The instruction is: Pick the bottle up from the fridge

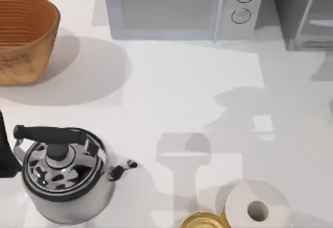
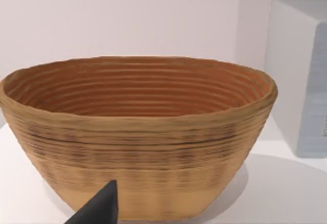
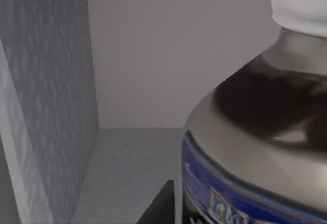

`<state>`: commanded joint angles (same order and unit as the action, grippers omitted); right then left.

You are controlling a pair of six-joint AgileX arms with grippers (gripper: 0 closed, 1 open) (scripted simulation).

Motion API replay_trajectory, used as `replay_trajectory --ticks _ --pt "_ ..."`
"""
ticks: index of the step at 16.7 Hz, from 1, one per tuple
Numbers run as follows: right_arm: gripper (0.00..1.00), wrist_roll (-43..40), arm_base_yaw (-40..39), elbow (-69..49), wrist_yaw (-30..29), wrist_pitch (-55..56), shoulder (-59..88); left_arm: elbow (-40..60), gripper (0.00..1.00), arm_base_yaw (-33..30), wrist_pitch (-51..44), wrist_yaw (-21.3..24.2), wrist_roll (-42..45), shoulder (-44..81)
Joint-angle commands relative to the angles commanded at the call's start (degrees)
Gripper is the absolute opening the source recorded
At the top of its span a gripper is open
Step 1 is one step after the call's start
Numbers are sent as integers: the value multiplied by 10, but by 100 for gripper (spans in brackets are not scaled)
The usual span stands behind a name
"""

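Note:
The bottle looms very close in the right wrist view, with a white cap, a greyish shoulder, a dark band and a blue label. It stands inside the fridge, whose grey side wall and floor surround it. A dark part of my right gripper sits right beside the bottle's base. From above, the fridge is the dark grey cabinet at the back right of the table. My left arm is parked at the left edge, and a dark tip of my left gripper points at the basket.
A white microwave stands at the back middle. The woven basket sits back left. At the front left is a steel kettle. A white paper roll and a gold tin lie at the front right.

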<state>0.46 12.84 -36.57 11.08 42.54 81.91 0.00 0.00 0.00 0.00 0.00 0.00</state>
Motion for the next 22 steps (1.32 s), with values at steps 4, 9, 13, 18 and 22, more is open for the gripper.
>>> replay_trajectory --ticks 4,9,13,18,22 --pt "0 -2 -29 86 -26 -100 -186 0 100 0 0 0 0 0" --pt "0 -3 -70 204 -61 -237 -445 0 100 0 0 0 0 0" --pt "0 -3 -100 288 -87 -334 -652 0 100 0 0 0 0 0" --pt "0 -4 -125 356 -108 -414 -801 0 100 0 0 0 0 0" --pt "0 -5 -128 366 -111 -425 -819 0 100 0 0 0 0 0"
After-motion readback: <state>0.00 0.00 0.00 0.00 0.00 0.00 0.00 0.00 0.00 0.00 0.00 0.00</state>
